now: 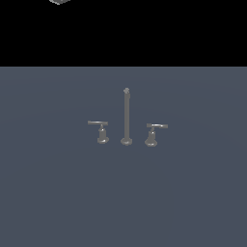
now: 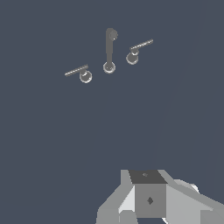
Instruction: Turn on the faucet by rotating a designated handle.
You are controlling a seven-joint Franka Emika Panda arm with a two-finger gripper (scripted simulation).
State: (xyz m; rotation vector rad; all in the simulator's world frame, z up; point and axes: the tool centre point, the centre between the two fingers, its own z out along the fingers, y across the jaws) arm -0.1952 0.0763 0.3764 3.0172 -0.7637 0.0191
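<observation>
The tool (image 2: 151, 199) hangs high above the worktop (image 1: 48, 193), only its grey housing in the wrist view; fingers not visible, so can't tell if it is released or clenched. In the exterior view just a grey scrap of the arm (image 1: 59, 1) shows at the top edge, well apart from everything below.

Down on the worktop stands the faucet (image 1: 126, 116), a three-pc set: tall thin post in the middle w/ a round foot, one short lever handle on each side, all in a row and near each other, none touching. The handle (image 1: 101, 131) to be turned, slim stem w/ a long flat bar on top, stands on the exterior view's left of the post. The other handle (image 1: 153, 134), wider flared base, stands on the exterior view's right.

Step in hand, by the look of it: the approach, nothing contacted yet. Next move prob. calls for a long descent toward the slim-stemmed handle, lining the tool up beside the bar's free end so a sideways push swings it about its stem, w/o clipping the post.
</observation>
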